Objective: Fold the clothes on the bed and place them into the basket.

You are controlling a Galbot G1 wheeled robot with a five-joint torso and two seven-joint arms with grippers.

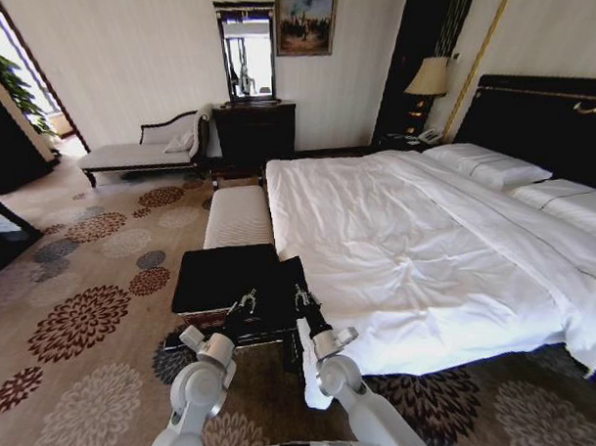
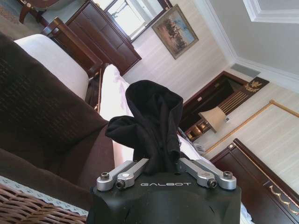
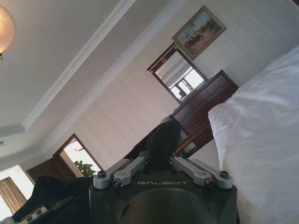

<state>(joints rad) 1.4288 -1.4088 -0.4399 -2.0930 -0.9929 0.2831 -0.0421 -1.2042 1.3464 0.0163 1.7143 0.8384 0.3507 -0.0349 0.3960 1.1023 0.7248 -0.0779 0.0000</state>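
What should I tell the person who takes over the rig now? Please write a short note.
Left hand: shut on the black T-shirt, held over the basket.
Right hand: also shut on the T-shirt, beside the bed edge.
Things: the shirt hangs bunched between both hands above the basket's black lining; the basket stands at the foot corner of the bed, next to the bench.
Done: shirt taken off the bed.
Left: lower it into the basket and release. I cannot judge how neat the fold is.
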